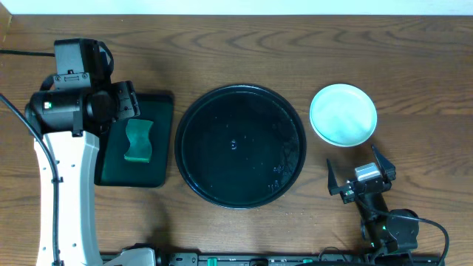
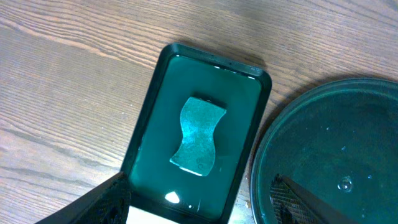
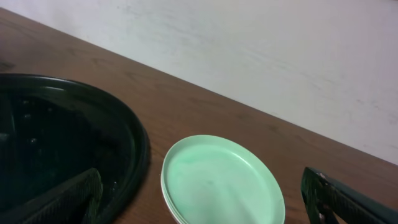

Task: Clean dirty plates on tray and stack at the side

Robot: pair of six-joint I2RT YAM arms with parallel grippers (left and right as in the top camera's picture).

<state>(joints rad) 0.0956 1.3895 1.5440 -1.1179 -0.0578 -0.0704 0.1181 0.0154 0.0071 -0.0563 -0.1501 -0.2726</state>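
Tray (image 1: 222, 118): big, round and black, in the middle of the worktop (image 1: 244, 44). Nothing on it but a few water drops, so it looks all cleared.
Plates (image 1: 343, 114): piled up just beside the tray, on its right and a bit further back. Off the tray because that is the side spot for clean ones. Pale turquoise one on top, no green mark to see. Hard to count the ones under it.
Right claw (image 1: 353, 159): near the tray's right edge, just in front of the pile. Wide open, holding nothing, pointed at the plates.
Left claw (image 2: 199, 179): left of the tray, up over the small green tray (image 1: 159, 148). Partly open, holding nothing.
Sponge (image 1: 137, 140): lying flat in the small green tray, probably to keep wet off the wood.
Job: likely done, or nearly so.
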